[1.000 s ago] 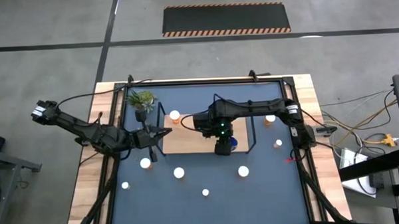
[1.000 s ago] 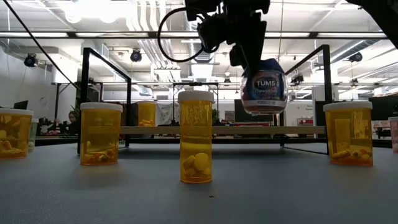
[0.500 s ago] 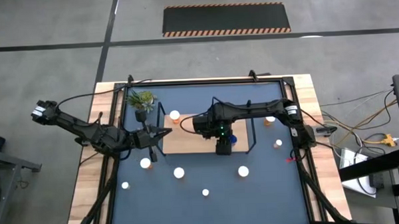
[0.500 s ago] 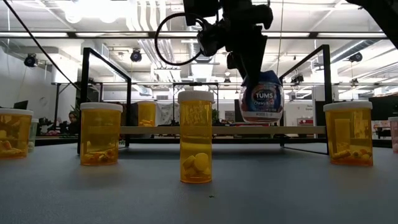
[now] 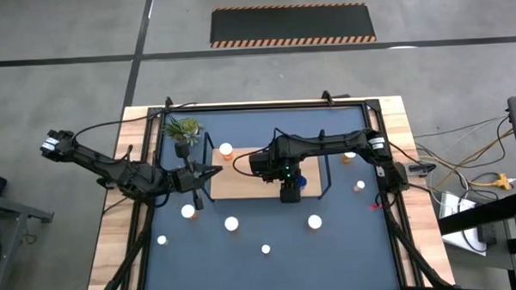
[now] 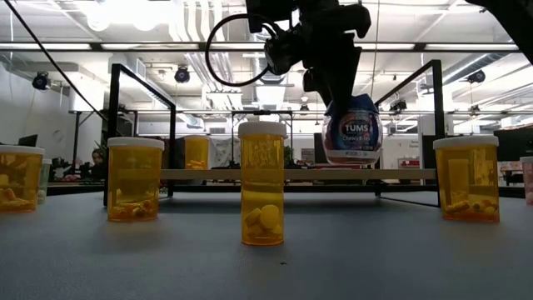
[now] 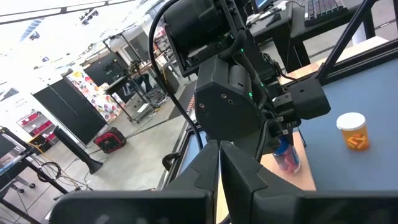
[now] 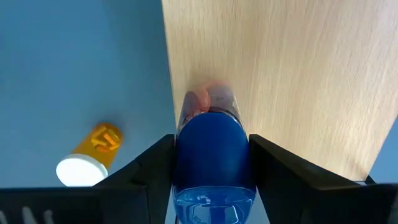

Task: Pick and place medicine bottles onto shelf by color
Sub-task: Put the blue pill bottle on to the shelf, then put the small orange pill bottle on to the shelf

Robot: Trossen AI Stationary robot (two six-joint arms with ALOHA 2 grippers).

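Blue-bodied bottle (image 6: 352, 132) is clamped between the fingers of the right gripper (image 8: 211, 163), upright over the near right edge of the light-wood shelf (image 5: 242, 185); whether its base touches the board cannot be told. Left gripper (image 5: 209, 172) waits just beside the shelf's left end, fingers closed together on nothing. Orange bottles (image 6: 262, 183) stand on the mat (image 5: 330, 246).

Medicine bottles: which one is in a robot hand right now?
The blue bottle, clamped in the right hand over the shelf. The orange bottles all stand loose on the mat.
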